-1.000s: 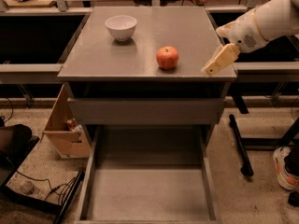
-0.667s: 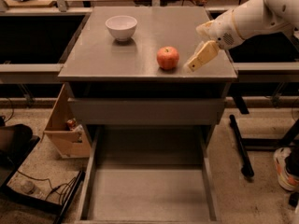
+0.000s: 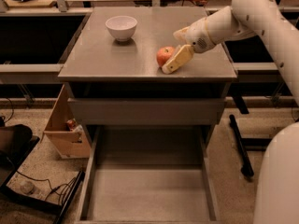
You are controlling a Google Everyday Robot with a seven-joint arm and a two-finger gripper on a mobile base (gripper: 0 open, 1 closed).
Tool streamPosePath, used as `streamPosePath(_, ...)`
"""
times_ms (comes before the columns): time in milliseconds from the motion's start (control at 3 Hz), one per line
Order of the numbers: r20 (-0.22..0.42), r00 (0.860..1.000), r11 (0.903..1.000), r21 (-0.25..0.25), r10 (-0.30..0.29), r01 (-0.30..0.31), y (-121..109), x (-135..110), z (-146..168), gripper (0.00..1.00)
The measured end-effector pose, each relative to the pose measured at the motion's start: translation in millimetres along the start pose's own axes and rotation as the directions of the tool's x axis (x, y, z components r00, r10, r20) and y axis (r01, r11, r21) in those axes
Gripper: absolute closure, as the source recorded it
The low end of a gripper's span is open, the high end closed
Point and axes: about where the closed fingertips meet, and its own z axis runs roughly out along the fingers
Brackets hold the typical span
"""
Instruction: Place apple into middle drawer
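The apple (image 3: 163,55), small and red-orange, sits on the grey cabinet top (image 3: 117,59) near its front edge, right of centre. My gripper (image 3: 172,62) comes in from the right on a white arm and is right against the apple's right and front side, partly covering it. The middle drawer (image 3: 149,195) is pulled out far below the top, showing a flat bare grey floor and low side walls. Nothing lies in it.
A white bowl (image 3: 121,27) stands at the back left of the cabinet top. A shut drawer shows as a plain grey front panel (image 3: 147,111) under the top. A cardboard box (image 3: 65,129) and cables (image 3: 37,185) lie on the floor to the left.
My gripper has moved left across the cabinet top, from its right edge to right beside the apple. The apple, bowl and drawer have not moved.
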Motion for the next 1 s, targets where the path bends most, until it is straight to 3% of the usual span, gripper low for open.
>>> streamPosePath(667,0.000,1.000,1.0000,-0.002,0.001,-0.001,-0.1,1.0,1.7,0.41)
streamPosePath(1000,0.000,1.000,1.0000,-0.002,0.001,-0.001,-0.1,1.0,1.8,0.71)
